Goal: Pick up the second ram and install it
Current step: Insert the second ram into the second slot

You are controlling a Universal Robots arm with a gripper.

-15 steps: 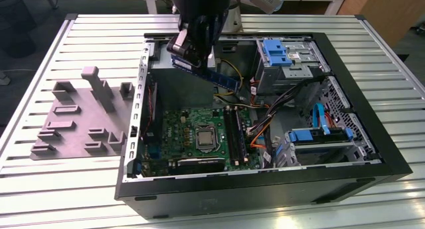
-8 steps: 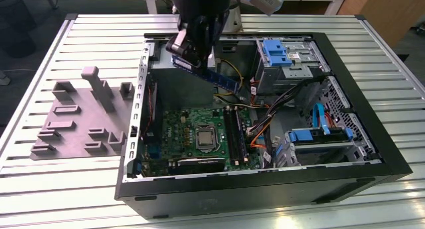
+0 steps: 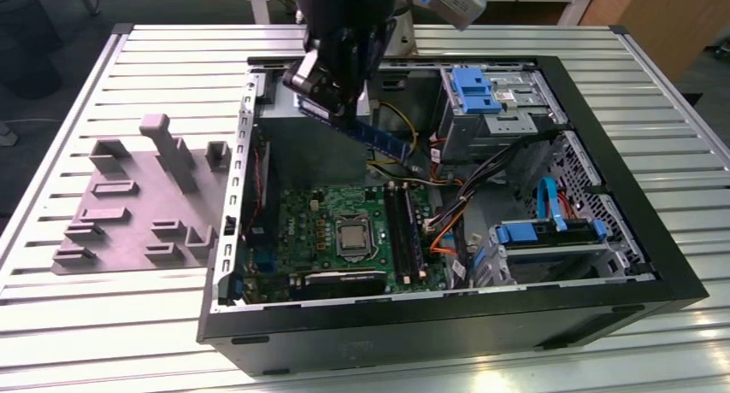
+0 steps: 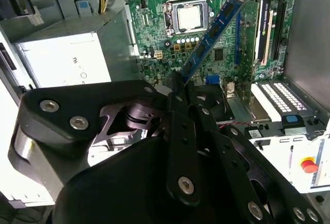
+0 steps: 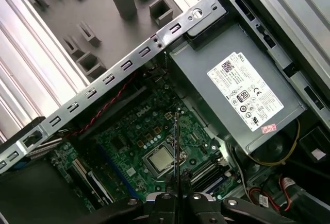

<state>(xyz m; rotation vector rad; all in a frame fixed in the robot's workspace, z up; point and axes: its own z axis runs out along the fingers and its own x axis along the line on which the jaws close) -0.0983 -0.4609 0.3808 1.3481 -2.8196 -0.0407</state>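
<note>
Pinches the second ram (image 3: 382,141) partway along its length in the pincer (image 3: 340,109), pressed together on the flat faces. Holds it tilted in the air inside the open computer case (image 3: 456,329), over the far part, one end sloping down toward the exterior view's right. Hangs above the green motherboard (image 3: 325,226), apart from the black memory slots (image 3: 399,231). Presents the second ram (image 5: 175,147) edge-on in the first wrist view. Notes the grey plastic holder (image 3: 126,205) on the table (image 3: 68,325), at the exterior view's left of the computer case, well apart from the second ram.
</note>
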